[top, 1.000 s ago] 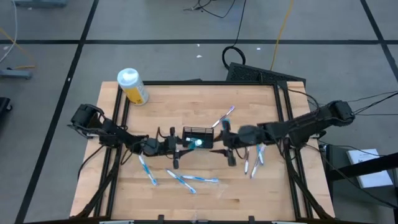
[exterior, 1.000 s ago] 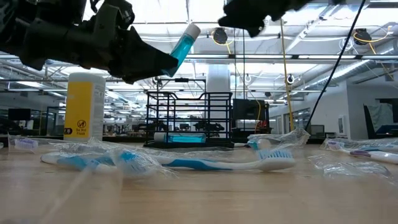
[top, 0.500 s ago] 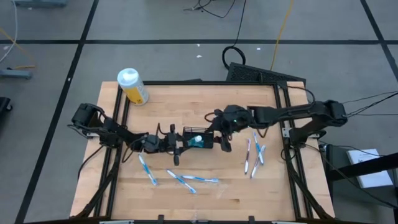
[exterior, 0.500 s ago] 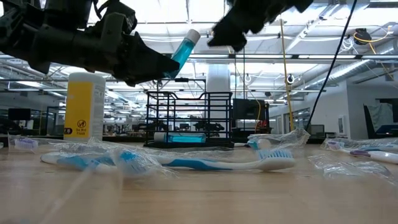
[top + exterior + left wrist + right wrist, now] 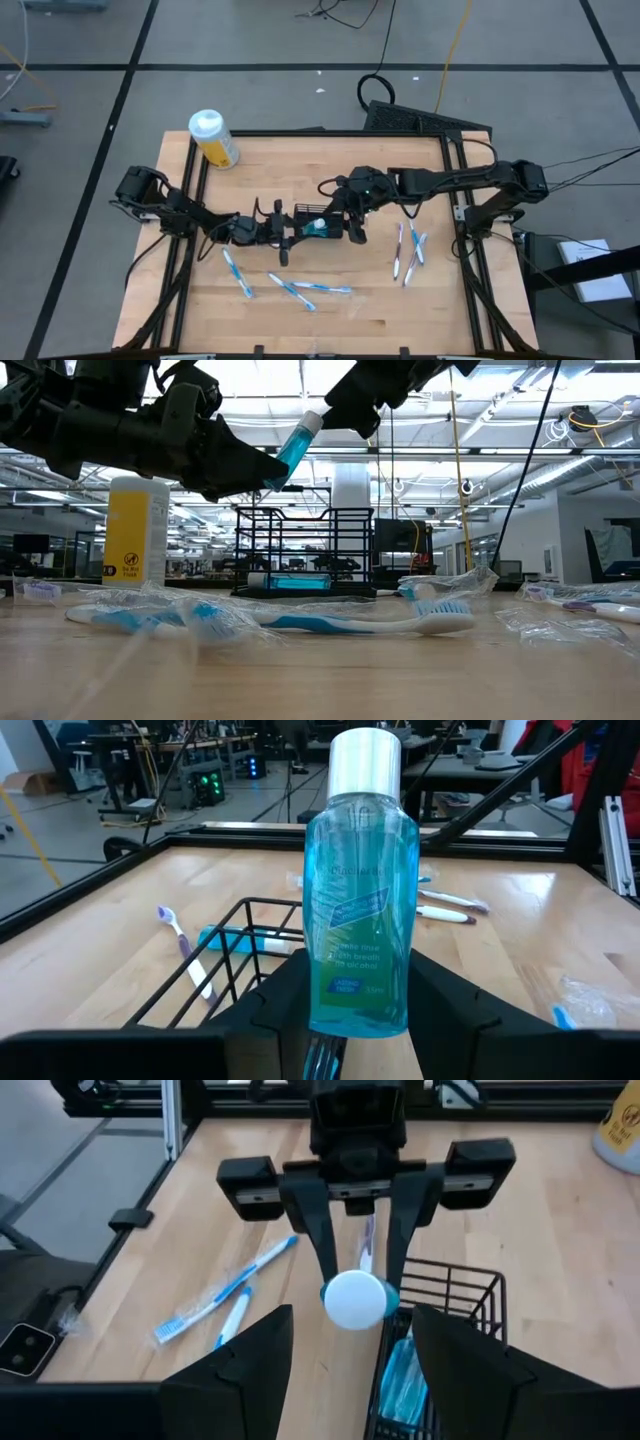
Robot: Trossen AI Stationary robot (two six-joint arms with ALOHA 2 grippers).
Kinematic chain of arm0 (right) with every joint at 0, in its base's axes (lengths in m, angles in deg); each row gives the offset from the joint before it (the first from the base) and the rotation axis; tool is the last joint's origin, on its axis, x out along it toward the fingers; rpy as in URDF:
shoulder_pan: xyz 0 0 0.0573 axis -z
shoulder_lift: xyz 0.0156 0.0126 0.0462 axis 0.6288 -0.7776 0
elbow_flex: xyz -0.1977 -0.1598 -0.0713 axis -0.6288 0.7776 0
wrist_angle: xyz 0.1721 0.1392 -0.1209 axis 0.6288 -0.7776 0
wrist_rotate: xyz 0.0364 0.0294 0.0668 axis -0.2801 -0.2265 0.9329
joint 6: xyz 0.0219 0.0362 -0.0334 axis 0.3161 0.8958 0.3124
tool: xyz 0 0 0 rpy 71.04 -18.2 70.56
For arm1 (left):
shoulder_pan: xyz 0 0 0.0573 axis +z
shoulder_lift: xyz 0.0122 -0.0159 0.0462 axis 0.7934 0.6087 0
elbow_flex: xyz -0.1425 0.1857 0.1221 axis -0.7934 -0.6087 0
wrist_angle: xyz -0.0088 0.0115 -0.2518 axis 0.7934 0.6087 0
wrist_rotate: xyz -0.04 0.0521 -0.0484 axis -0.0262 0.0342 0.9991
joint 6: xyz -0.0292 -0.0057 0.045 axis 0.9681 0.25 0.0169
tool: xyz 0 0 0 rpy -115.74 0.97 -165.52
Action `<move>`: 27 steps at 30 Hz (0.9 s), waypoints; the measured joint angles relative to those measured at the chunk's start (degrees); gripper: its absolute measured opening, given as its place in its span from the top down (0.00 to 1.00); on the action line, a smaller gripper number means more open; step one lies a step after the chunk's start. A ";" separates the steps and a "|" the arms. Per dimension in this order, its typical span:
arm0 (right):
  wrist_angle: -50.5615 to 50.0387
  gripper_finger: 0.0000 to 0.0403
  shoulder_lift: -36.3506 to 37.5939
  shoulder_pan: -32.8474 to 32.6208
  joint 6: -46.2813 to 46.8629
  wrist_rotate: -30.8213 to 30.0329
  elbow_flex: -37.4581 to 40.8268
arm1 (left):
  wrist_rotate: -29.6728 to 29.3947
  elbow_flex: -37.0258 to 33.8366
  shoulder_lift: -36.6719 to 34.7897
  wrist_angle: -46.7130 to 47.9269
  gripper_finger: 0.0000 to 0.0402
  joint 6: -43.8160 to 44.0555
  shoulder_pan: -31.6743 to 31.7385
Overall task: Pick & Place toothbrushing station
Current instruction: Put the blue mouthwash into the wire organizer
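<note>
My left gripper [image 5: 297, 228] is shut on a teal bottle [image 5: 358, 910] with a white cap [image 5: 313, 418], above the black wire basket [image 5: 318, 222]. The basket [image 5: 303, 550] stands on the table and holds a teal tube [image 5: 240, 940]. My right gripper [image 5: 352, 1320] is open just beyond the cap [image 5: 355, 1298], facing my left gripper. Its fingers stand on either side of the cap, apart from it. Several white-and-blue toothbrushes [image 5: 300, 290] lie on the table. My left gripper pinches the bottle's lower body [image 5: 358, 995] between its two fingers [image 5: 285, 1005]. The fingers come from the table's left, slanting slightly downward. The bottle is lifted clear above the basket, tilted, with its cap up and toward the table's right.
A yellow bottle with a white cap [image 5: 213, 138] stands at the table's far left corner. More toothbrushes [image 5: 407, 250] lie right of the basket, and others [image 5: 238, 272] lie near the front. Crumpled clear wrappers [image 5: 560, 625] lie on the table.
My right gripper has swung from the basket's right side toward the table's left and come to the bottle's cap, facing my left gripper. My left gripper has kept the bottle nearly still above the basket.
</note>
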 joint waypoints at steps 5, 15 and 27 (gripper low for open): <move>0.58 0.51 0.07 0.03 -0.21 -0.02 0.01 | 0.00 0.00 0.00 0.13 0.66 0.00 0.00; 0.84 0.51 0.04 0.84 -0.80 -0.07 0.03 | -0.01 0.00 0.00 0.15 0.66 0.12 0.11; 1.42 0.42 -3.70 1.32 -0.05 0.50 0.17 | 0.22 0.00 0.00 0.14 0.66 0.30 0.11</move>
